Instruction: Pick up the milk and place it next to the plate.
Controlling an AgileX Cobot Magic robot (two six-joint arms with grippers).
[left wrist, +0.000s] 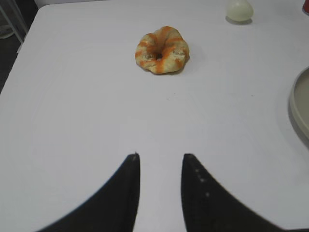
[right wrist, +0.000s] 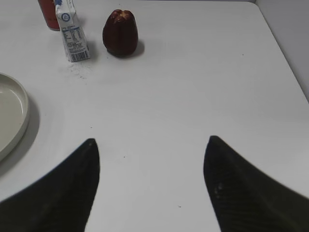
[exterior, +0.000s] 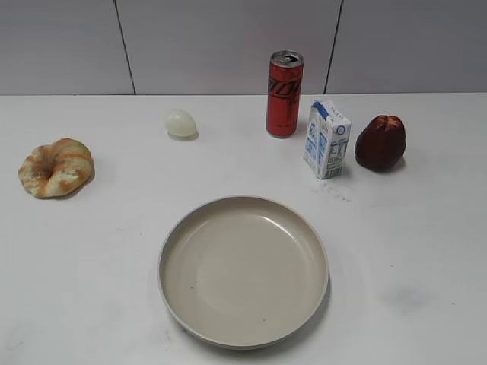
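The milk (exterior: 326,139), a small white carton with a blue top, stands upright at the back right of the table, between the red can and a dark red fruit. It also shows in the right wrist view (right wrist: 72,33), top left. The beige plate (exterior: 173,242) lies at the front middle; its rim shows in the right wrist view (right wrist: 19,113) and the left wrist view (left wrist: 295,99). My right gripper (right wrist: 152,142) is open and empty, well short of the milk. My left gripper (left wrist: 161,157) is open and empty over bare table. Neither gripper shows in the exterior view.
A tall red can (exterior: 284,94) stands just left of the milk. A dark red fruit (exterior: 380,143) sits to its right. A pale egg-like object (exterior: 181,123) and a bread ring (exterior: 56,167) lie at the left. The table's right edge (right wrist: 285,53) is near.
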